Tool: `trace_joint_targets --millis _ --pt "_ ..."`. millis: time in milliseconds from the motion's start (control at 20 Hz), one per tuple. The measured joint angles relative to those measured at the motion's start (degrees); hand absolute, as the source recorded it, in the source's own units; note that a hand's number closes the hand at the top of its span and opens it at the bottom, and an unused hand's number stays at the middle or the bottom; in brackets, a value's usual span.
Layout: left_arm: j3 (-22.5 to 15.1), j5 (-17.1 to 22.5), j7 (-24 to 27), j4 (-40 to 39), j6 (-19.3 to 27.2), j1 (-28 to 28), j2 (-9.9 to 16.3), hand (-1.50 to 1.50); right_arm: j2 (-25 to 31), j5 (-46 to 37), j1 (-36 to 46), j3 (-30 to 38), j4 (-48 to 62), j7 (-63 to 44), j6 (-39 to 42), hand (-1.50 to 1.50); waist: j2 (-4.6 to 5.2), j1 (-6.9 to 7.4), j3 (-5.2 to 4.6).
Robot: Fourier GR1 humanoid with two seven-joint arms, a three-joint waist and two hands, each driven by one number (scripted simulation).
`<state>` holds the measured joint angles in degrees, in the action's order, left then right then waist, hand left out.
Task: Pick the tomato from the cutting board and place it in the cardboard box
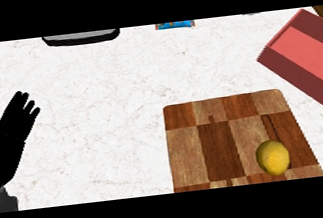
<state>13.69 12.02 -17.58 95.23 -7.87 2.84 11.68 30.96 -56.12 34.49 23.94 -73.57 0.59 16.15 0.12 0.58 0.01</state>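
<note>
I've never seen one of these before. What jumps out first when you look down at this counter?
Probably the yellow round fruit sitting near the lower right corner of the wooden cutting board, bright against the brown checks. Next, the big red box angled along the right edge of the white counter. At the far left, the robot's black left hand rests open, fingers up.

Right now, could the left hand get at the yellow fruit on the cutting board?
Probably not easily: the left hand rests open at the far left, while the yellow fruit sits across bare counter on the board.
</note>
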Motion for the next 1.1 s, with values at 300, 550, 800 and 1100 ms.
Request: trace_joint_targets --millis 300,550,800,1100 --pt "-0.53 -0.54 1.53 -0.01 -0.47 -1.11 -0.66 0.0 0.18 -0.31 -0.06 0.8 12.51 -0.19 -0.94 -1.5 0.16 0.29 0.02" --pt "-0.63 -1.06 1.36 0.02 -0.14 -1.11 -0.84 0.0 1.38 1.44 0.59 1.07 21.08 4.96 -2.62 -1.5 0.09 0.13 0.03" --pt "-0.52 -1.09 0.4 0.33 0.59 -0.11 -0.91 0.0 -0.91 6.99 0.49 4.77 21.88 9.12 -6.46 -1.5 -0.08 -0.36 0.04" --pt "0.3 -0.33 -0.71 0.08 0.4 0.33 -0.15 0.0 -2.11 18.3 2.34 15.14 21.67 9.4 -8.15 -1.5 -0.2 -0.75 0.05"
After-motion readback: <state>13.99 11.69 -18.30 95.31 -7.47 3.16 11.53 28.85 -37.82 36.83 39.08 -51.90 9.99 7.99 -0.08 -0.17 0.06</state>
